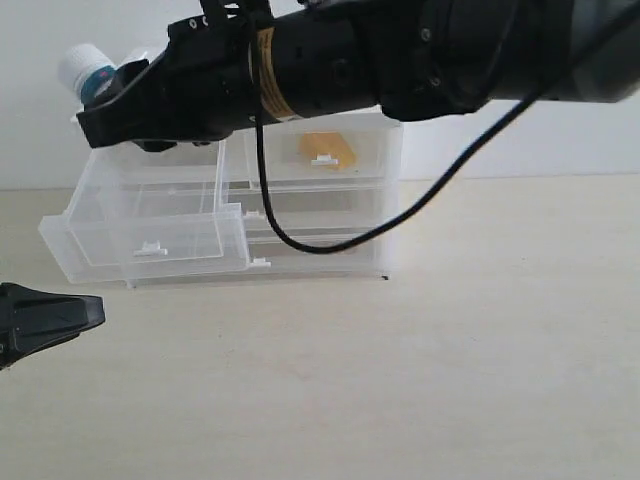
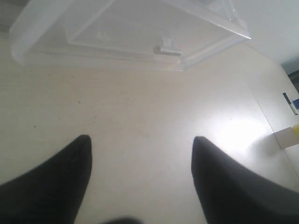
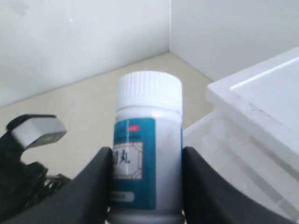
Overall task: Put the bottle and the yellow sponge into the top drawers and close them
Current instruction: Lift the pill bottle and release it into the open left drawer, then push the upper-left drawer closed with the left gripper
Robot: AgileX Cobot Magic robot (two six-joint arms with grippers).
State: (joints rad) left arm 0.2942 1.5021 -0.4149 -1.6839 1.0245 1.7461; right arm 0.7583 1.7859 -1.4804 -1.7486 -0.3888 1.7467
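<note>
Bottle (image 3: 147, 140) in R pincer (image 3: 146, 161) nr open L drawer (image 1: 180, 232)

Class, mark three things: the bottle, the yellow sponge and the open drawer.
bottle (image 3: 140, 163): right wrist view, on its teal label.
yellow sponge (image 1: 325, 145): exterior view, on its front face.
open drawer (image 1: 185, 235): exterior view, on its clear front wall.
</note>
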